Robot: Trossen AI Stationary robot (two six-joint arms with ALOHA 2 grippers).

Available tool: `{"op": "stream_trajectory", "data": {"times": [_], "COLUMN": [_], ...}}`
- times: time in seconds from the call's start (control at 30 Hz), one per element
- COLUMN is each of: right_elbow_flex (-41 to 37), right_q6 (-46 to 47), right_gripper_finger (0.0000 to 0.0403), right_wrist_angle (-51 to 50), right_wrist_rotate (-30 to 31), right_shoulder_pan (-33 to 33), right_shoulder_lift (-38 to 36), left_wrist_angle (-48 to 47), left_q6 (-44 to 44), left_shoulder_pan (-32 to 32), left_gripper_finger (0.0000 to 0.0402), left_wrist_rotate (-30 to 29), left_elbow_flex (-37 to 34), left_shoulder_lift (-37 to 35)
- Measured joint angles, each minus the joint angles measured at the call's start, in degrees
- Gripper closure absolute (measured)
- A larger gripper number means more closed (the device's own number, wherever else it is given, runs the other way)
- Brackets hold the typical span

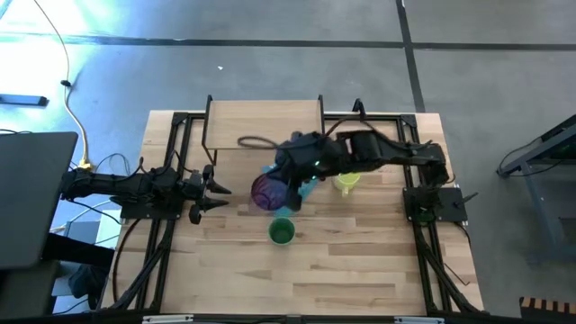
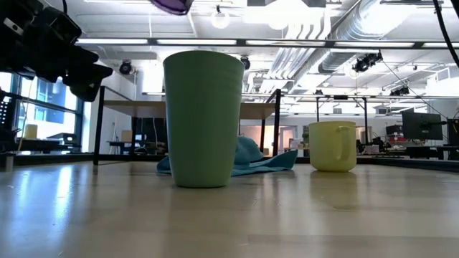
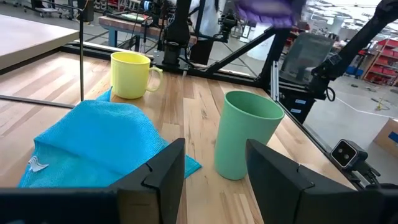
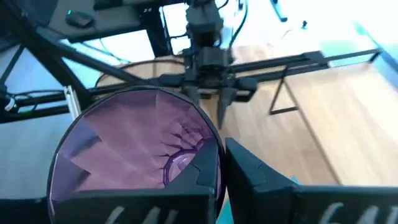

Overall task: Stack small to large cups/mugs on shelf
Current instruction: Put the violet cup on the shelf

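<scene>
Purple tumbler (image 1: 266, 192) lifted above the counter (image 1: 360, 261), rim clamped in right gripper (image 1: 286, 191) jaws, green cup (image 1: 282, 232) and yellow mug (image 1: 346, 183) standing on the counter, left gripper (image 1: 216, 197) jaws partly open, holding nothing.

We read this as robotics lab in big open industrial hall. Upper half of low view: exposed ducts (image 2: 358, 29), strip lights, open ceiling. Behind table, right of frame: workbenches with monitors (image 2: 419, 125). High view: polished concrete floor (image 1: 270, 63) with dark seams, yellow cable (image 1: 72, 99) trailing upper left, slatted wooden table (image 1: 342, 270) on black frame at centre. Left wrist view, top: more black stands, shelving at far right edge.
</scene>
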Motion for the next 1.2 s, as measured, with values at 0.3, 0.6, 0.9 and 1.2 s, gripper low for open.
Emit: {"op": "stream_trajectory", "data": {"times": [0.3, 0.6, 0.9, 1.2], "right_elbow_flex": [0.0, 0.0, 0.0, 0.0], "right_q6": [-1.1, -1.5, -2.3, -4.5], "right_gripper_finger": [0.0403, 0.0403, 0.0403, 0.0403], "right_wrist_angle": [-0.9, -4.3, -6.7, -6.5], "right_wrist_rotate": [0.8, 0.8, 0.8, -0.6], "right_shoulder_pan": [-4.1, -9.8, -16.3, -23.4], "right_shoulder_lift": [-4.6, -8.8, -10.7, -10.7], "left_wrist_angle": [0.0, 0.0, 0.0, -0.2], "left_q6": [-0.1, -0.2, -0.2, -0.2], "left_shoulder_pan": [0.0, 0.0, 0.0, 0.0], "left_gripper_finger": [0.0245, 0.0245, 0.0245, 0.0245], "left_wrist_rotate": [0.0, 0.0, -0.2, -1.2], "left_elbow_flex": [0.0, 0.0, 0.0, 0.0], "left_shoulder_lift": [0.0, 0.0, 0.0, 0.0]}}
